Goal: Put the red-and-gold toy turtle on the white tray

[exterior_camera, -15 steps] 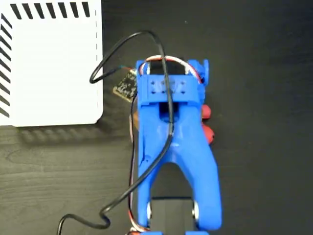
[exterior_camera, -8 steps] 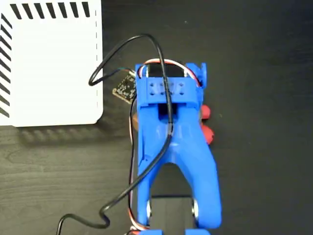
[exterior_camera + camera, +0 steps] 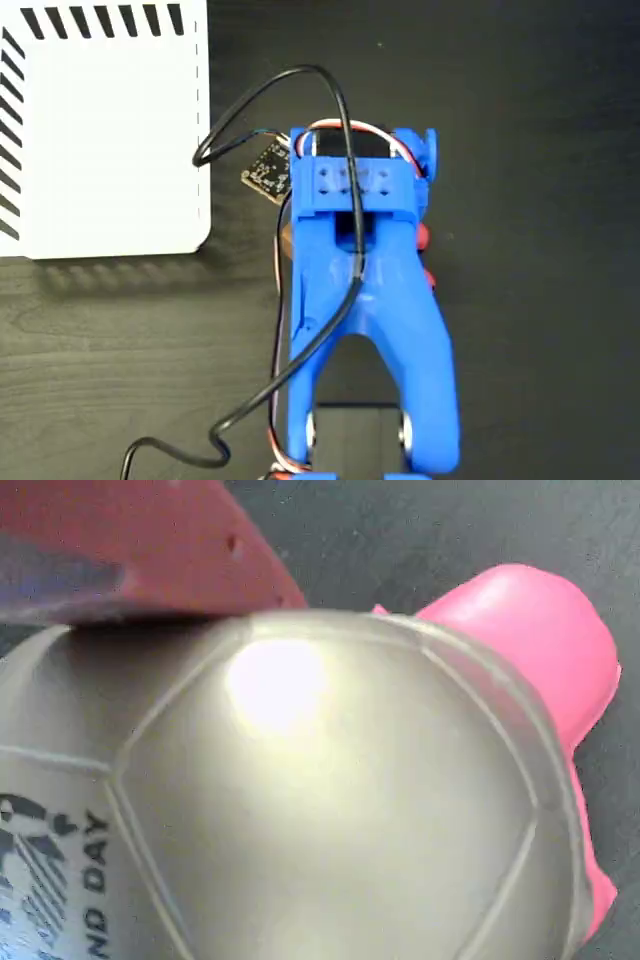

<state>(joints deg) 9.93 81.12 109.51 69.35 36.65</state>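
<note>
The red-and-gold toy turtle (image 3: 330,810) fills the wrist view: its shiny gold shell carries a black-and-white sticker at the lower left, and its red head (image 3: 540,640) pokes out at the right. One red-tinted finger (image 3: 140,550) of my gripper lies against the shell's top edge; the other finger is out of view. In the fixed view my blue arm (image 3: 365,290) covers the turtle, and only slivers of its red feet (image 3: 425,237) peek out on the arm's right side. The white tray (image 3: 100,140), with black stripes along its edges, lies at the upper left, apart from the arm.
A black cable (image 3: 300,80) loops from the arm's wrist toward the tray's right edge. A small circuit board (image 3: 268,170) sticks out on the arm's left. The dark wooden table (image 3: 540,200) stretches to the right.
The arm's wrist has shifted slightly to the right and down in the picture, hiding more of the turtle's red feet. The tray has not moved.
</note>
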